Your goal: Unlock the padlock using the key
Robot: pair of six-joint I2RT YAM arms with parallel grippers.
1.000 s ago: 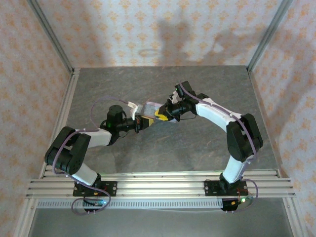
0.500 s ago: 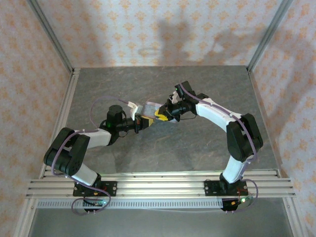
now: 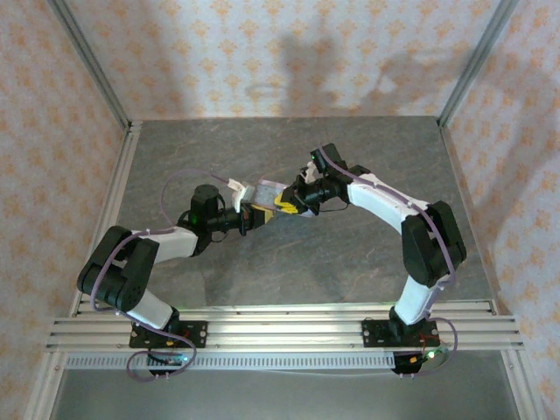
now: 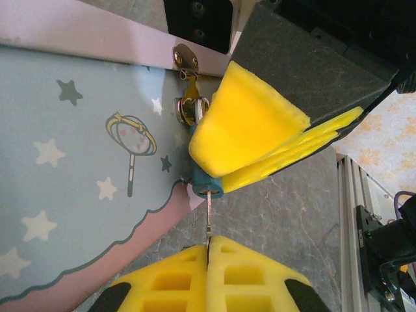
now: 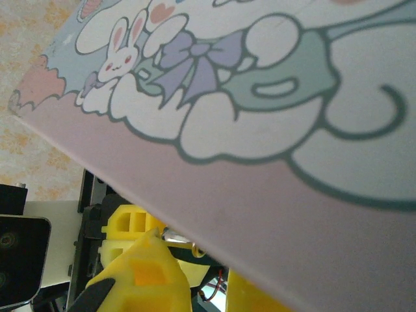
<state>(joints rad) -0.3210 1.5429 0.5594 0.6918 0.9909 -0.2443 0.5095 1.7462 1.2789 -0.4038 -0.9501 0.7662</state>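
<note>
Now | left jaws clamp key (image 4: 208, 220), tip at padlock (image 4: 204, 182) | right jaws pinch padlock | tin (image 4: 78, 169) star-printed

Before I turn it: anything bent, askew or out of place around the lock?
Nothing stands out. The key runs straight from the shut left end effector into the underside of the padlock. The right end effector clamps it below the clasp on the tin.

Top camera looks down from behind onto the grey tabletop (image 3: 350, 149); both wrist cameras closely face the light-blue cartoon-printed tin (image 4: 65, 162).
</note>
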